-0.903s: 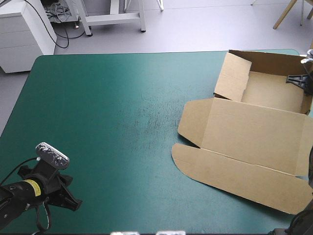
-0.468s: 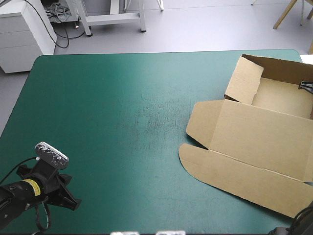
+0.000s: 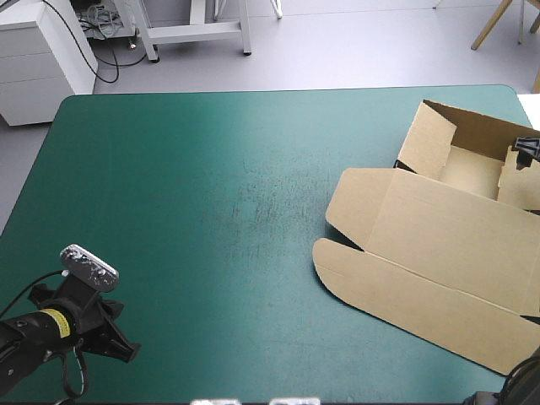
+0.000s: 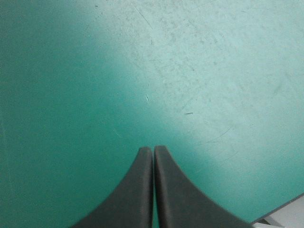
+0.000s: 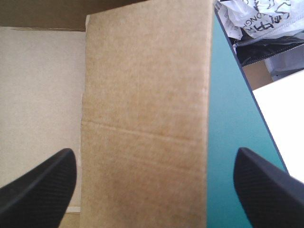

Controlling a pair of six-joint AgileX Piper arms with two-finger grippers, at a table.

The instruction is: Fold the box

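A: State of the left arm (image 3: 29,337)?
B: The left arm comes in low at the near left, wrist angled forward and to the right. On the left end effector (image 4: 153,151) the black fingers (image 4: 133,194) are pressed together in one pointed arch.
A: And the right arm?
B: Mostly out of the high view. A black bit of the right end effector (image 3: 525,148) shows at far right. In its wrist view the fingers (image 5: 40,183) are spread wide.

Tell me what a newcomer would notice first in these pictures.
The brown box stands out: a large cut sheet at the right side of the teal-green table, its far part raised into walls, its lid flat. The right gripper is open at the box's far right end, a brown panel between its fingers. The left gripper is shut over the bare table at the near-left corner.
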